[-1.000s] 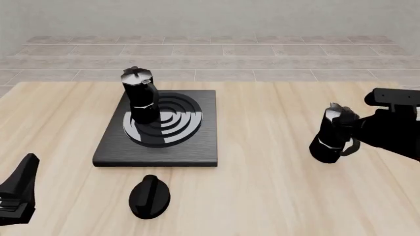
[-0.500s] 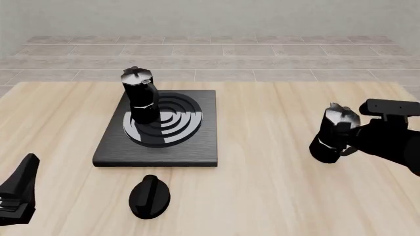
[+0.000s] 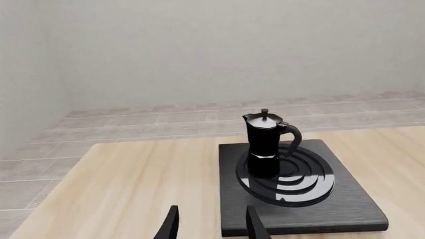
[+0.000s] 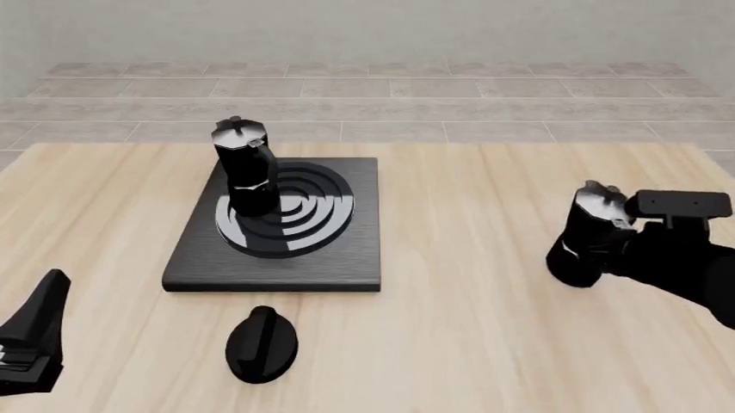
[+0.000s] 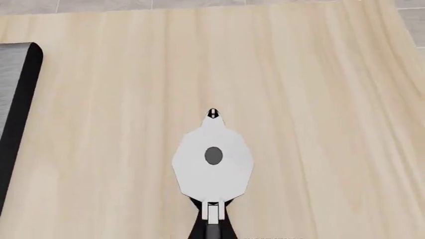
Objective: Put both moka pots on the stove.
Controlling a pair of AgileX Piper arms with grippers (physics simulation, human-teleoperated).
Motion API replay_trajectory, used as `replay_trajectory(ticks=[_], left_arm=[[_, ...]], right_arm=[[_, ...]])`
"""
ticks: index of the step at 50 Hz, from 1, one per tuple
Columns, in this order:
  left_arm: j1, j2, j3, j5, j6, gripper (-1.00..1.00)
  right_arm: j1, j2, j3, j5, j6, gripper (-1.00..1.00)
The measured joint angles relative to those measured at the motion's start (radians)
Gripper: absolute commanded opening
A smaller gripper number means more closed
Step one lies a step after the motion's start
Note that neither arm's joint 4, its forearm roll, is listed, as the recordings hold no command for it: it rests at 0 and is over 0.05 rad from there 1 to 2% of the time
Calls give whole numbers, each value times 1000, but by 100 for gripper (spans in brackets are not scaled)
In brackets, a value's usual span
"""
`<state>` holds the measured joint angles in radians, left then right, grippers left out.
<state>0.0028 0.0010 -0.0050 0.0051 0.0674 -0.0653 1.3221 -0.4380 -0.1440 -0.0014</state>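
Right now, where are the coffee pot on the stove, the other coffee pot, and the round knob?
Coffee pot on the stove (image 4: 244,172), front view, its body.
Other coffee pot (image 5: 212,164), right wrist view, its silvery lid.
Round knob (image 4: 262,344), front view, its middle.

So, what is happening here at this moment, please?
One moka pot already stands on the stove, on the burner ring. The second moka pot is upright on the table, to the right of the stove, with the right gripper at its handle side; a grip cannot be confirmed. The left gripper is open and holds nothing.
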Motion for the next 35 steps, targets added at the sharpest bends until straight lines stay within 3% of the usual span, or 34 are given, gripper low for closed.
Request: replay_trajectory(ticks=[20,35], left_arm=[[0,0,-1,0,3,100],[1,0,-1,0,4,100]], right_arm=[[25,-132,39,-1,-95,-100],[71,-205,-1,50,-122,-100]])
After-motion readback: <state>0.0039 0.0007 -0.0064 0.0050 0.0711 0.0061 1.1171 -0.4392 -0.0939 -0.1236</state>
